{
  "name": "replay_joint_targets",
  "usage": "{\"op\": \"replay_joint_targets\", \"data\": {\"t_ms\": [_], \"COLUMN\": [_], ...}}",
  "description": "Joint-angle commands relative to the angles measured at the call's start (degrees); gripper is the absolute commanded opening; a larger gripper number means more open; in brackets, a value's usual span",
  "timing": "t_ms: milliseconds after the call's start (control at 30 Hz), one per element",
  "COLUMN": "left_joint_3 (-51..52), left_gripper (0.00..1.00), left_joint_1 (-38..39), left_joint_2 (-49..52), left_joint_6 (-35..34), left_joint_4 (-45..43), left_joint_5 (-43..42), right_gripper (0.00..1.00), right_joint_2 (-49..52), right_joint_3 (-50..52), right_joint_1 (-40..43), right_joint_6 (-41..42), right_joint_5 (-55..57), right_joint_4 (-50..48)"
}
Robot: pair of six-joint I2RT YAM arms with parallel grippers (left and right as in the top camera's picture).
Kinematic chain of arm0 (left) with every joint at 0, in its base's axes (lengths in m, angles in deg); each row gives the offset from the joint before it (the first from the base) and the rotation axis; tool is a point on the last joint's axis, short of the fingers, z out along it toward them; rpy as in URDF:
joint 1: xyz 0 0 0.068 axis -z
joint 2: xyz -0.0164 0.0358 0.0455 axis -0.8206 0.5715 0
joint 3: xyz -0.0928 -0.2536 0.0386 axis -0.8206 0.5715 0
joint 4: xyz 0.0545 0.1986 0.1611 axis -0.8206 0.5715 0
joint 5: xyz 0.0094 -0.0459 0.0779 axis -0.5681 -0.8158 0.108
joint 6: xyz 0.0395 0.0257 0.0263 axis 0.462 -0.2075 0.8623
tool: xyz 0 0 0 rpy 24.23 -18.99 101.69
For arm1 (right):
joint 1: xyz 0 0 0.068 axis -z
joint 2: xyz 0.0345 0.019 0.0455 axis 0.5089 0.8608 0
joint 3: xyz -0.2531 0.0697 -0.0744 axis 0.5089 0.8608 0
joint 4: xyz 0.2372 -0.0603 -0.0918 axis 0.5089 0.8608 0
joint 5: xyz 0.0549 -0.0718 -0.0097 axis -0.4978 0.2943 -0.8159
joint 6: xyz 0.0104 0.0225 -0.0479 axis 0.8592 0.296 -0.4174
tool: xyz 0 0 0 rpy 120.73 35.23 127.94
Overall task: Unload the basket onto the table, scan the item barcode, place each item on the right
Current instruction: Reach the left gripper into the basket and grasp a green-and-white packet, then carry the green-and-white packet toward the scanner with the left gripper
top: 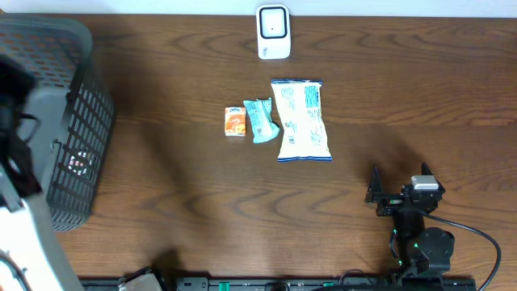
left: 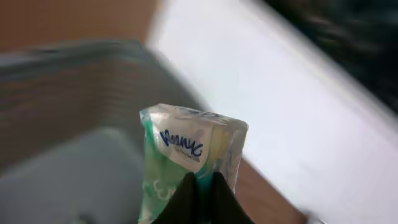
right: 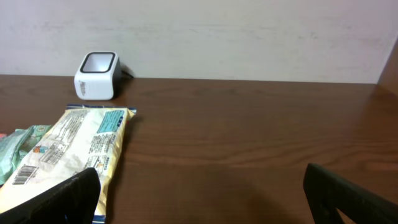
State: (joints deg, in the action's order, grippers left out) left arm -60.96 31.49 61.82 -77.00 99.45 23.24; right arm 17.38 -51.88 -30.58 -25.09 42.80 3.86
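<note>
Clamping a green packet (left: 186, 146) over the left-hand basket (top: 81, 137), well apart from the far scanner (top: 273, 32), the left gripper (left: 203, 179) leaves three table items (top: 303, 121) seemingly unscanned while the right gripper (top: 400, 184) idles, jaws apart.

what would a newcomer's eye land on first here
The green and white packet pinched in the shut left gripper, close to the camera, with the grey basket blurred behind. Mid-table lie a large white bag, a teal packet and a small orange carton, in front of the white scanner at the far edge.
</note>
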Motion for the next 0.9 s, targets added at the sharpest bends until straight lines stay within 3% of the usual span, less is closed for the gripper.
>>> {"op": "replay_joint_targets", "data": {"t_ms": [0, 233, 400, 567, 867], "left_joint_3": [-0.11, 1.36, 1.36, 1.36, 1.36], "left_gripper": [0.07, 0.07, 0.07, 0.07, 0.07], "left_joint_1": [8.48, 25.2, 32.02, 35.58, 38.12], "left_joint_2": [-0.07, 8.11, 18.21, 28.63, 44.13], "left_joint_6": [-0.48, -0.42, 1.09, 4.09, 4.07], "left_joint_4": [0.22, 3.1, 3.17, 3.48, 4.59], "left_joint_5": [-7.74, -7.69, -3.96, 7.48, 7.72], "right_gripper": [0.99, 0.99, 0.99, 0.99, 0.99], "right_joint_2": [-0.09, -0.09, -0.09, -0.09, -0.09], "right_joint_3": [0.09, 0.11, 0.11, 0.09, 0.11], "right_joint_1": [-0.44, -0.44, -0.44, -0.44, -0.44], "right_joint_6": [0.59, 0.59, 0.59, 0.59, 0.59], "right_joint_5": [0.44, 0.44, 0.44, 0.44, 0.44], "right_joint_4": [0.24, 0.24, 0.24, 0.24, 0.26]}}
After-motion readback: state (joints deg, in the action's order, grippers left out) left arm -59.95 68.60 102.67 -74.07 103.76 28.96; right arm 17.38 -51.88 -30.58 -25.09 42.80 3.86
